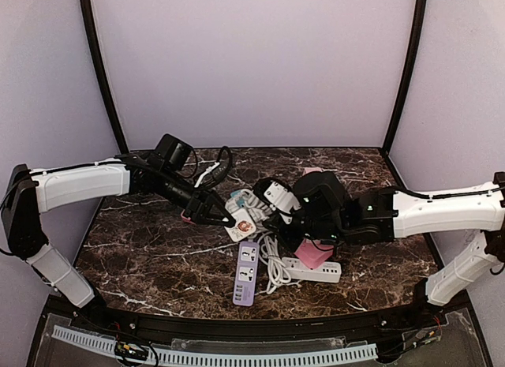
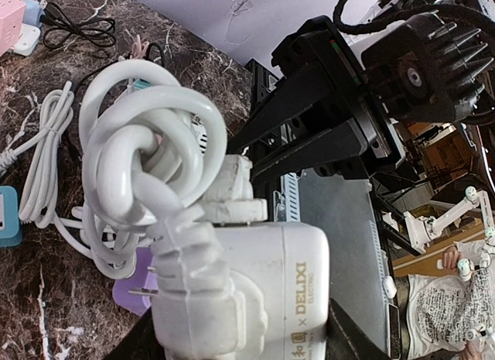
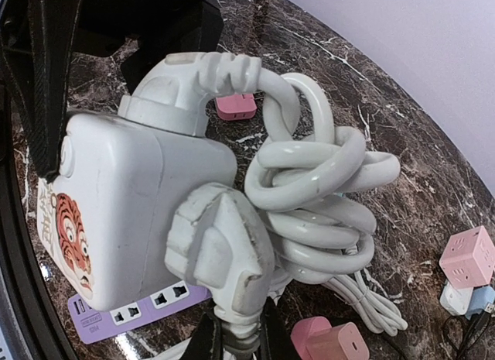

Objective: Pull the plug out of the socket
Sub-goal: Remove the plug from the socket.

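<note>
A white socket cube [image 1: 241, 222] with a tiger sticker is held above the table's middle. My left gripper [image 1: 213, 214] is shut on it. In the left wrist view the cube [image 2: 286, 290] sits between the dark fingers [image 2: 349, 337]. A white plug [image 3: 220, 252] lies against one face of the cube, and none of its prongs show. My right gripper [image 3: 232, 341] is shut on the plug's narrow cord end; in the top view this gripper [image 1: 273, 217] is just right of the cube. A thick coiled white cord [image 3: 317, 190] hangs beside the plug. A second white plug [image 2: 193, 298] lies along the cube with bare prongs showing.
A purple power strip [image 1: 246, 274] and a white power strip [image 1: 316, 270] lie near the front, with loose white cable [image 1: 274, 264] between them. A pink socket cube [image 1: 314, 252] sits under the right arm. Pink adapters [image 3: 332, 341] and a black cable [image 1: 223, 160] lie around.
</note>
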